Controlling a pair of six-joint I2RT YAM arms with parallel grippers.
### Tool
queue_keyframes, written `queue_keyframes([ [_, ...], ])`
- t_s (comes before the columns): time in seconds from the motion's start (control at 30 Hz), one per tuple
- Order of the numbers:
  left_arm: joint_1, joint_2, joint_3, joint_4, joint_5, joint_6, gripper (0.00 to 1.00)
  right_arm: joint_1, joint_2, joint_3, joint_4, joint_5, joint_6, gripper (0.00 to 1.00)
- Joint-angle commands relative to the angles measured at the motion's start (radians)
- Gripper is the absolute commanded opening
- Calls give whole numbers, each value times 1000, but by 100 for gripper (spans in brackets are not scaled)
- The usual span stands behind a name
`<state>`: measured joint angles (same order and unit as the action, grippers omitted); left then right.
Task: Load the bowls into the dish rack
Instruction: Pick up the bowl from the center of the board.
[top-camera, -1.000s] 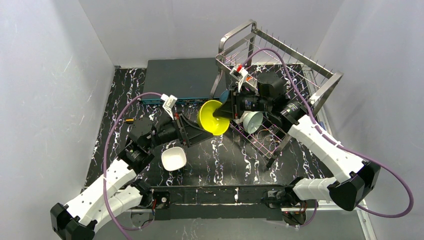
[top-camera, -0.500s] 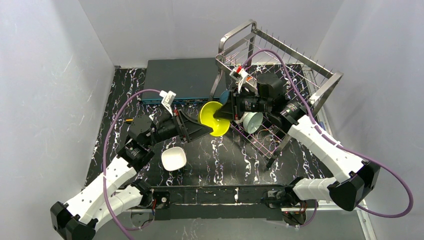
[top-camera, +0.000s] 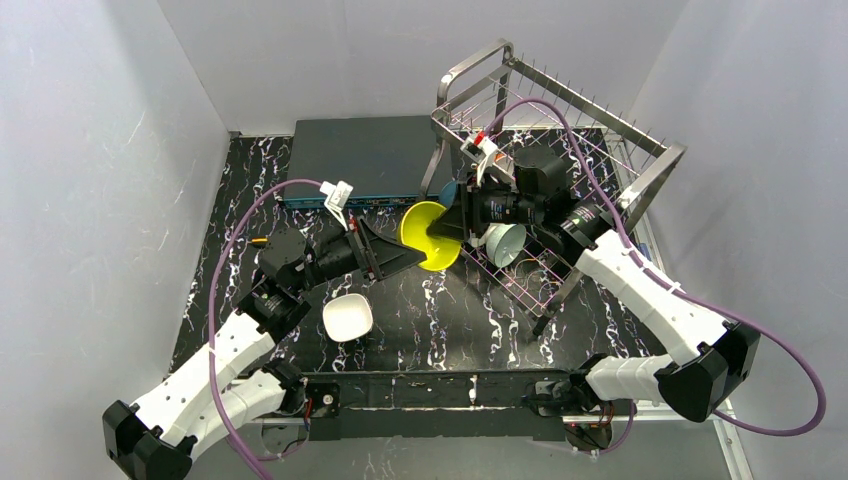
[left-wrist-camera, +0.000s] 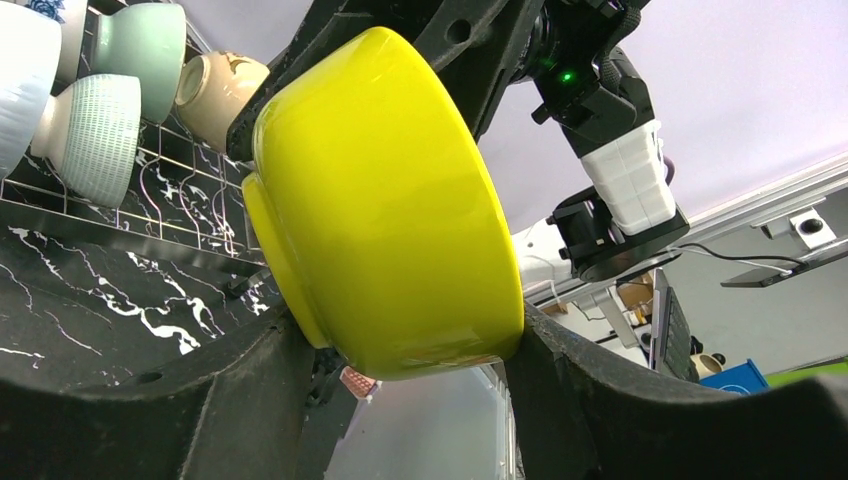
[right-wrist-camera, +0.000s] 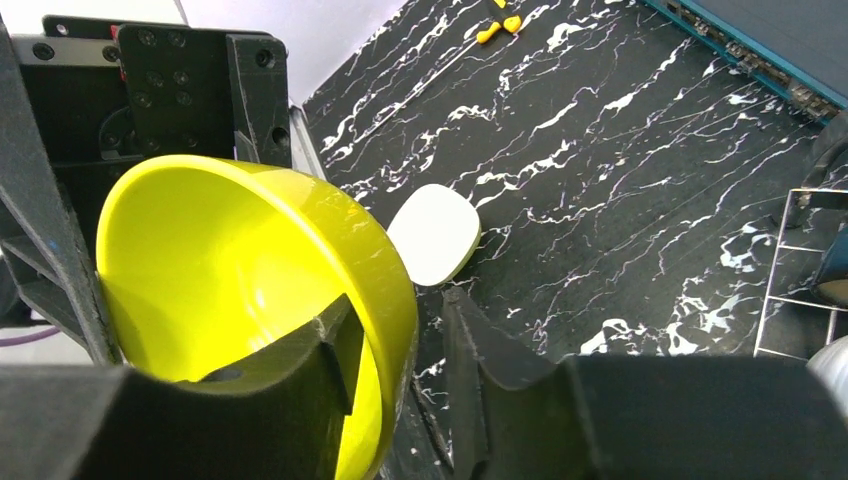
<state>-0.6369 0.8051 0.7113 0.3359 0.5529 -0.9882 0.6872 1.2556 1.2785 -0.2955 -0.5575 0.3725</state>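
A yellow-green bowl (top-camera: 425, 232) hangs in the air on its side just left of the dish rack (top-camera: 640, 165). My left gripper (top-camera: 413, 256) is shut on its outer wall; in the left wrist view the bowl (left-wrist-camera: 380, 200) fills the gap between both fingers. My right gripper (top-camera: 447, 228) is open and straddles the rim: in the right wrist view one finger (right-wrist-camera: 330, 345) is inside the bowl (right-wrist-camera: 230, 260), and the other (right-wrist-camera: 470, 340) stands outside with a gap. A white bowl (top-camera: 347, 317) lies on the table. Pale green (left-wrist-camera: 150, 45), tan (left-wrist-camera: 215, 90) and white ribbed (left-wrist-camera: 95, 135) bowls sit in the rack.
A flat dark grey-blue box (top-camera: 365, 155) lies at the back, left of the rack. A small yellow object (top-camera: 258, 241) lies on the black marbled table at the left. White walls close in on both sides.
My left wrist has risen and pushed a little toward the rack, tilting the yellow bowl more edge-on. The right arm has hardly moved.
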Motion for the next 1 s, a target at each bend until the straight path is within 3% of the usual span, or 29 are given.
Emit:
queue_keyframes([
  [0.0,-3,-26,-7,47,-3,-8,0,1,-11,-3,32,14,-7,55],
  [0.03,-3,-28,-12,48,-8,-8,0,1,-12,-3,34,16,-11,63],
  [0.13,-3,-36,-30,46,-22,-5,0,1,-10,10,30,26,-19,75],
  [0.4,-3,-45,-93,45,-53,24,0,1,-51,23,43,61,-23,95],
  [0.7,-3,-3,-165,46,-59,109,0,1,-122,31,97,90,-20,99],
  [0.97,-15,166,-109,37,12,211,0,0,-168,26,131,117,-14,99],
])
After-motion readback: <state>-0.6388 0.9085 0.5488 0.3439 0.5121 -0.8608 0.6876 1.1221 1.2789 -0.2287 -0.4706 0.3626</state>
